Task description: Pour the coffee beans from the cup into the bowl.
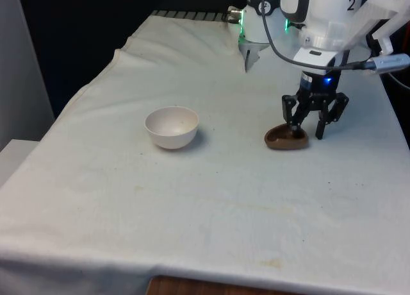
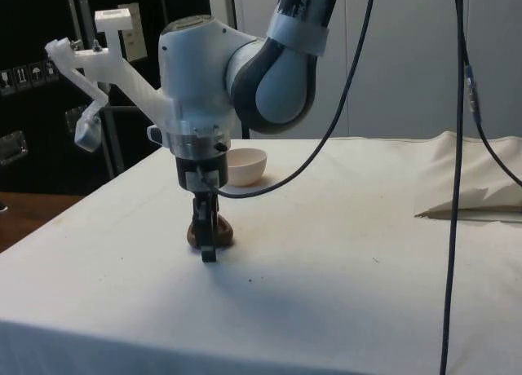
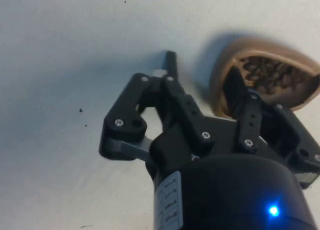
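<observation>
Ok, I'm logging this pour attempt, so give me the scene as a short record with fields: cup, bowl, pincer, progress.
cup: brown cup on the white cloth, coffee beans visible inside in the wrist view
bowl: white bowl upright, apart from the cup, towards the front view's left
pincer: pincer open, lowered at the cup; one finger at the rim over the beans, the other outside on the cloth
progress: cup not yet gripped or lifted; no beans seen in the bowl
</observation>
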Robot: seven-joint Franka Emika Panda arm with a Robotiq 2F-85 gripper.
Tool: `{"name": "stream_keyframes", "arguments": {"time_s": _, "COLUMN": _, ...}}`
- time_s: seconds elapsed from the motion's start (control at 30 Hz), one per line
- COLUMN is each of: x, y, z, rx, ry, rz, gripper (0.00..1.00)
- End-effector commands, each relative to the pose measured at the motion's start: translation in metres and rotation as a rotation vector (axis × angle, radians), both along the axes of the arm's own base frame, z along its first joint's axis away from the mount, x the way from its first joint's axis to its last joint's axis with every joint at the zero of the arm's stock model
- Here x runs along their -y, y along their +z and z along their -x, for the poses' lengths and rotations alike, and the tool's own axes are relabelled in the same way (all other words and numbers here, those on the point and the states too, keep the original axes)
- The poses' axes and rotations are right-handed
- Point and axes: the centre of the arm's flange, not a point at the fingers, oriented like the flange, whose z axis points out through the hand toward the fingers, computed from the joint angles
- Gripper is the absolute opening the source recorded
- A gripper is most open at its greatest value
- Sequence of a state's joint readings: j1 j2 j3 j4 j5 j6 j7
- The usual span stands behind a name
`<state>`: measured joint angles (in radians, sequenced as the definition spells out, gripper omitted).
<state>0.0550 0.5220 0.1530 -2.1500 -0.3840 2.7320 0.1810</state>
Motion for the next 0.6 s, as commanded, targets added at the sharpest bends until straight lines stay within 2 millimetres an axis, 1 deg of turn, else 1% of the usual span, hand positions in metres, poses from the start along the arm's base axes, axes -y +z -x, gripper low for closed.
{"name": "stream_keyframes", "arguments": {"time_s": 0.0, "x": -0.0013, "y": -0.0015, "z": 0.0009, "rx": 0.000, "ry": 0.000, "rz": -0.015, "gripper": 0.47}}
{"name": "stream_keyframes", "arguments": {"time_s": 0.1, "x": -0.0014, "y": -0.0012, "z": 0.0005, "rx": 0.001, "ry": 0.001, "rz": -0.015, "gripper": 0.30}}
{"name": "stream_keyframes", "arguments": {"time_s": 0.13, "x": -0.0015, "y": -0.0011, "z": 0.0004, "rx": 0.002, "ry": 0.001, "rz": -0.016, "gripper": 0.20}}
{"name": "stream_keyframes", "arguments": {"time_s": 0.27, "x": -0.0019, "y": -0.0001, "z": 0.0004, "rx": 0.002, "ry": 0.002, "rz": -0.014, "gripper": 0.02}}
{"name": "stream_keyframes", "arguments": {"time_s": 0.57, "x": -0.0007, "y": 0.0071, "z": -0.0009, "rx": 0.007, "ry": 0.000, "rz": -0.006, "gripper": 0.02}}
